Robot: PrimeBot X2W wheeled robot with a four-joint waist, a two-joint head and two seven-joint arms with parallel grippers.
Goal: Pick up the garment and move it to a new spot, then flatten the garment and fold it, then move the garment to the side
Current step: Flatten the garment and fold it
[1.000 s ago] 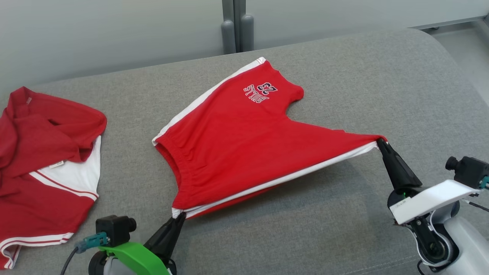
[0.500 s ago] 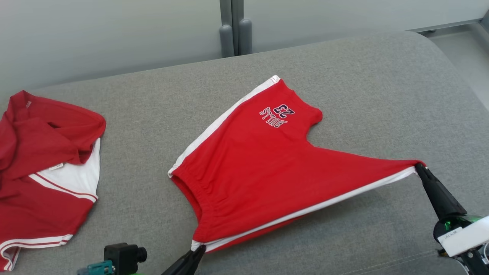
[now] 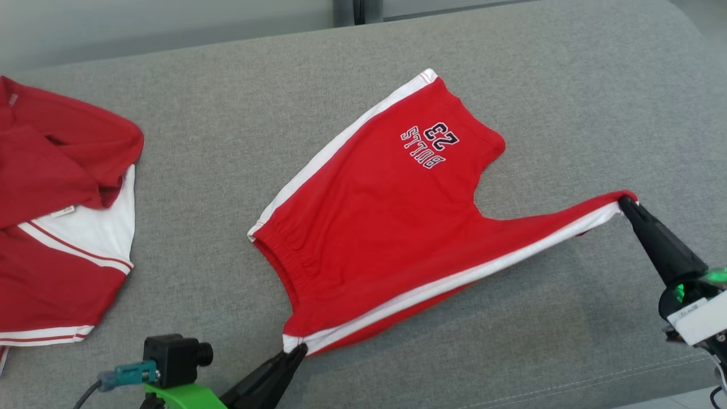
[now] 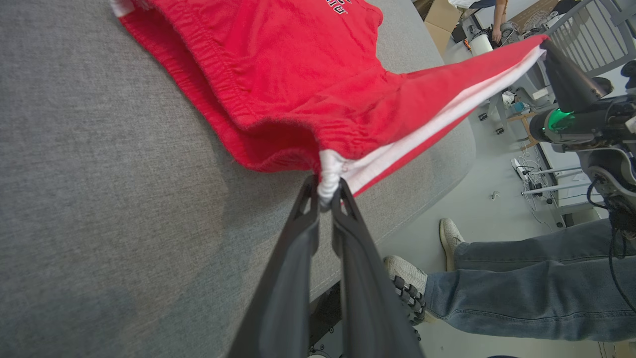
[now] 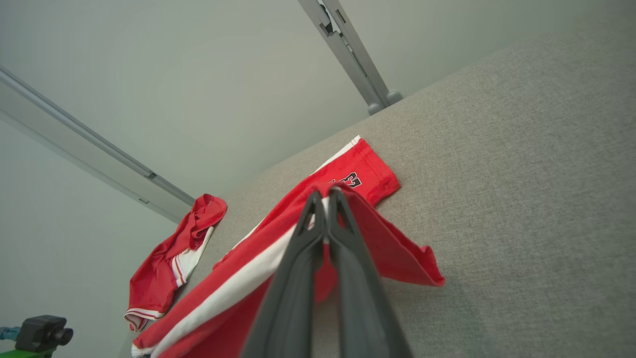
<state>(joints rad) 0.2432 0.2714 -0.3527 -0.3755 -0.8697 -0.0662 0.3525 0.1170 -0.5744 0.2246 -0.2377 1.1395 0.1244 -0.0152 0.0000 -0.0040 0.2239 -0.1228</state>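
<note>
Your left gripper (image 3: 295, 352) and right gripper (image 3: 625, 200) clench the red white-striped shorts (image 3: 386, 216); lower the 2 corners evenly, taut, onto the grey fabric cushion (image 3: 568, 85).

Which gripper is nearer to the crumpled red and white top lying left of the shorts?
Left. The left gripper pinches the shorts' waistband corner, right of the top; the right gripper holds a leg hem much farther right.
</note>
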